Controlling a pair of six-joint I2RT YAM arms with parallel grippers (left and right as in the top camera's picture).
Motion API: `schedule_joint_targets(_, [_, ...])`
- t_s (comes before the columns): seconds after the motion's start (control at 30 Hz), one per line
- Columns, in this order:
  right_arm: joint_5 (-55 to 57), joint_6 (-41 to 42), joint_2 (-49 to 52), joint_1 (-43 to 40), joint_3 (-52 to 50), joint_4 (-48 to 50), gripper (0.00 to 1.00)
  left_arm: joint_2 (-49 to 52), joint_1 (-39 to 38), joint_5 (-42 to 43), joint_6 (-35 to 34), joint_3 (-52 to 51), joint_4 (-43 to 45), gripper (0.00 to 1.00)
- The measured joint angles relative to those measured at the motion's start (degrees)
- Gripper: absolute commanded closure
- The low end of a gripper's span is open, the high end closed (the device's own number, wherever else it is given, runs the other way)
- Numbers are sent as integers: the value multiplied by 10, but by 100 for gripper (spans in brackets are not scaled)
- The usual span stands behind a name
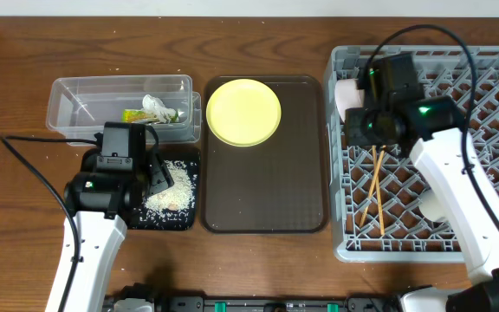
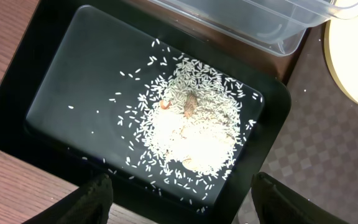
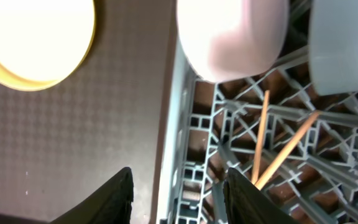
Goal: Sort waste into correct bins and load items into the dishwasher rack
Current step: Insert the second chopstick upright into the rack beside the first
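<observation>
One round yellow plate point(image 1: 243, 113) sits at the far end of one dark brown textured serving tray point(image 1: 267, 191), mid-bench. Two wooden chopsticks point(image 1: 373, 186) and two white dishes point(image 1: 346, 97) lie in the large grey plastic lattice rack point(image 1: 388, 251) by the right edge. Near the far-left corner, one clear rectangular plastic tub point(image 1: 76, 100) holds one green-and-orange wrapper point(image 1: 134, 113) and one white scrap point(image 1: 154, 106). One heap of white rice grains point(image 2: 191, 134) covers part of the glossy black tray point(image 2: 61, 81), directly beneath the left end effector point(image 2: 179, 208), whose fingers are apart. The right end effector point(image 3: 179, 196), fingers apart and empty, hangs over the rack's left rim, with the chopsticks just beside it.
</observation>
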Motion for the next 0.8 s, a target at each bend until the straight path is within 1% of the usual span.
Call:
schedule_joint_targets(0.1, [23, 10, 0, 4, 0, -34, 63, 0, 0, 0, 0, 0, 0, 26])
schedule_joint_targets(0.17, [52, 33, 0, 2, 0, -73, 70, 0, 0, 0, 0, 0, 0, 26])
schedule_joint_targets(0.23, [70, 52, 0, -1, 0, -95, 72, 0, 0, 0, 0, 0, 0, 26])
schedule_joint_targets(0.4, [94, 87, 0, -18, -28, -89, 73, 0, 0, 0, 0, 0, 0, 26])
schedule_joint_targets(0.6, [105, 125, 0, -23, -104, -48, 73, 0, 0, 0, 0, 0, 0, 26])
schedule_joint_targets(0.8, [106, 154, 1, -23, -154, 0, 70, 0, 0, 0, 0, 0, 0, 26])
